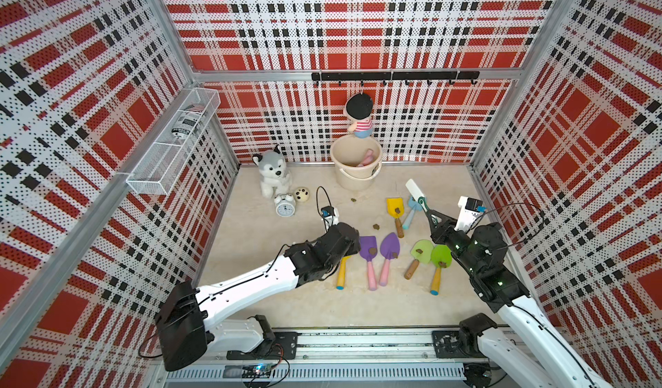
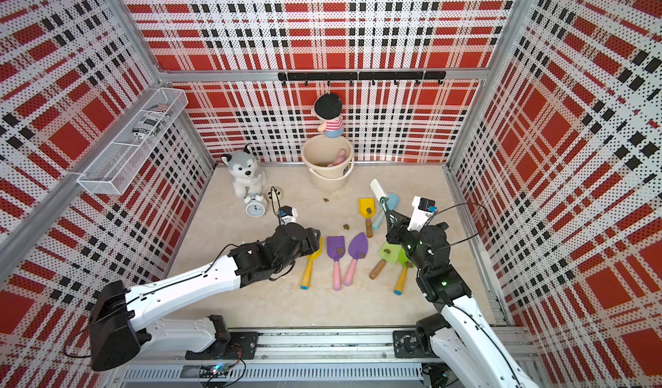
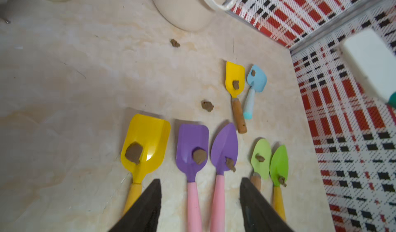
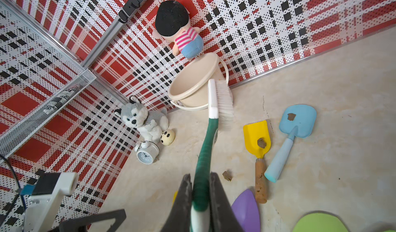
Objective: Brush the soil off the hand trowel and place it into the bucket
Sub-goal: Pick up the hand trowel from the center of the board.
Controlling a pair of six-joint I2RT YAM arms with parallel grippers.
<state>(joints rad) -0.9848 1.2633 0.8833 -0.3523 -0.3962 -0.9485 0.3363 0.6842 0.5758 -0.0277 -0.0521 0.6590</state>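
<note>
The brush (image 4: 214,101) is clamped by its green handle in the right gripper (image 4: 200,191). The left gripper (image 3: 200,179) is held open over the large yellow trowel, with nothing gripped. Soil (image 3: 199,156) is carried on the trowels' blades at mid-table (image 1: 286,296). The bucket (image 1: 353,180) is set at the far edge.

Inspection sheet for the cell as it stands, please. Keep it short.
Surface: beige tabletop; two loose soil lumps lie on it.
Job's things: seven trowels lie flat, each carrying soil; bucket upright by the back wall, with a pink-handled tool inside; brush held.
Clutter: plush husky, alarm clock and spotted ball at the back left; doll hangs from the hook rail.
Grippers: left pincer open over the large yellow trowel; right pincer shut on the brush handle.
Cables: black cable loops at both wrist cameras.
Surroundings: plaid perforated walls; wire basket holding a can.
</note>
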